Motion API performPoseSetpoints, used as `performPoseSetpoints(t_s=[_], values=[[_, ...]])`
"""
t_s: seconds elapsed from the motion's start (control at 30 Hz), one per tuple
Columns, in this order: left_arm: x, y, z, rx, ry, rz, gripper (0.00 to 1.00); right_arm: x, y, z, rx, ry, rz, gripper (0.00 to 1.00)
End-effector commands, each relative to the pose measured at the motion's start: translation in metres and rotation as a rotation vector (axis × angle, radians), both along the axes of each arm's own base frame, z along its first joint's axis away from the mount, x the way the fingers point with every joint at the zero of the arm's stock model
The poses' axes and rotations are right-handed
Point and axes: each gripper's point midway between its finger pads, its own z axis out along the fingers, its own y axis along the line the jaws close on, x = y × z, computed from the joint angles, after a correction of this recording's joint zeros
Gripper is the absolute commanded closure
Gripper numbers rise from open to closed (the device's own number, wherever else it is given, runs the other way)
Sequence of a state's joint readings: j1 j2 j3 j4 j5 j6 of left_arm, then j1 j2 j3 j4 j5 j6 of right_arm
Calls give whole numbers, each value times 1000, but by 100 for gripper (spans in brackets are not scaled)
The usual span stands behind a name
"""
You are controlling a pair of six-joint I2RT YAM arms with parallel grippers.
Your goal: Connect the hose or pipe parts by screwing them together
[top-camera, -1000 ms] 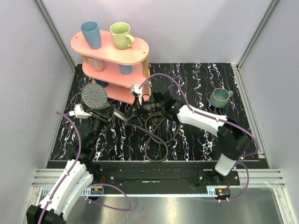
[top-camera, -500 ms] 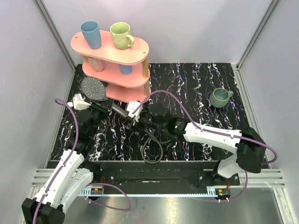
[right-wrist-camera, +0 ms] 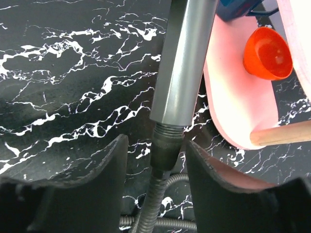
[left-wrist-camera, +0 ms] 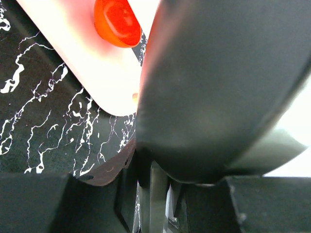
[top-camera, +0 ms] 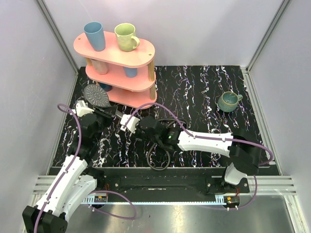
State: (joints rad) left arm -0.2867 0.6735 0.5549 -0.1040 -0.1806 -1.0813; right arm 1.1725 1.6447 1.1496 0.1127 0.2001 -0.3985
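Note:
The dark grey shower head (top-camera: 95, 94) hovers by the pink shelf, and its straight handle (right-wrist-camera: 187, 63) slants down to the right. My left gripper (top-camera: 102, 114) is shut on that handle (left-wrist-camera: 160, 194), just below the head's rounded back (left-wrist-camera: 218, 87). The black hose (top-camera: 160, 145) lies coiled on the table. Its end nut (right-wrist-camera: 165, 145) sits against the handle's threaded end. My right gripper (right-wrist-camera: 155, 141) straddles the nut, with a gap on each side between the nut and the fingers (right-wrist-camera: 97, 170). From above, the right gripper (top-camera: 130, 127) is at the handle's lower end.
A pink three-tier shelf (top-camera: 141, 53) stands at the back left with a blue cup (top-camera: 94, 35) and a green mug (top-camera: 126, 37) on top, and an orange cup (right-wrist-camera: 266, 53) on its lowest tier. A teal mug (top-camera: 227, 101) sits far right. Purple cables loop over both arms.
My right arm has swung left to the handle's end and its jaws have narrowed around the hose nut. The shower head has shifted slightly up and left, and the hose coil has drawn in.

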Motion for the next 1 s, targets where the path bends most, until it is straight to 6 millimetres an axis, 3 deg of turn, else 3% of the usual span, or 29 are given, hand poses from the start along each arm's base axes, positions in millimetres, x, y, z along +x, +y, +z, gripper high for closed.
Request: performPoseSetpoints(t_s=[0.0,0.07,0.1,0.13,0.2,0.23,0.27,0.3,0.33,0.37,0.4,0.43,0.47,0.53,0.57,0.6,0.63,0.67,0.7,0.73,0.8,0.83,0.97], values=[[2,5,46,-51,-128,35,100,11,10,33,63,-66,-54,48],[2,5,44,-53,-123,34,100,10,11,34,75,-67,-57,86],[1,4,44,-53,-126,28,100,7,12,36,82,-58,-42,97],[0,3,45,-49,-135,22,100,4,13,37,87,-52,-25,100],[-3,-1,37,-12,-140,-18,100,0,13,45,125,-23,0,100],[-7,-2,43,-11,-179,-31,100,-1,13,50,143,-10,19,100],[-10,-5,28,-1,-178,-56,100,-8,17,52,172,29,78,100],[-13,-7,25,-6,-201,-69,100,-9,17,58,192,43,105,100],[-16,-9,40,-35,-297,-82,100,3,11,60,204,54,100,100],[-26,-15,26,-56,-332,-126,100,-8,16,64,232,97,198,100],[-31,-18,29,-68,-389,-150,100,-10,15,67,248,122,245,100],[-38,-18,51,-97,-511,-164,100,-9,13,77,277,153,326,100],[-42,-19,39,-109,-526,-175,100,-10,11,78,281,184,358,100],[-52,-16,53,-124,-644,-172,100,-17,11,88,300,220,472,100],[-56,-20,41,-90,-665,-197,100,-12,6,91,307,238,488,100],[-59,-19,40,-78,-701,-197,100,-12,7,90,305,261,517,100],[-69,-16,59,-83,-797,-193,100,-18,8,100,323,280,589,100],[-68,-17,43,-70,-782,-198,100,-13,3,102,335,313,600,100],[-70,-19,42,-57,-793,-211,100,-11,4,98,337,346,620,100],[-74,-20,49,-46,-835,-221,100,-15,5,105,350,369,672,100],[-79,-26,52,-24,-871,-256,100,-11,4,97,354,457,700,100],[-79,-28,55,-19,-885,-264,100,-20,2,105,361,481,780,100],[-76,-33,54,-32,-872,-291,100,-15,7,95,360,557,781,100]])
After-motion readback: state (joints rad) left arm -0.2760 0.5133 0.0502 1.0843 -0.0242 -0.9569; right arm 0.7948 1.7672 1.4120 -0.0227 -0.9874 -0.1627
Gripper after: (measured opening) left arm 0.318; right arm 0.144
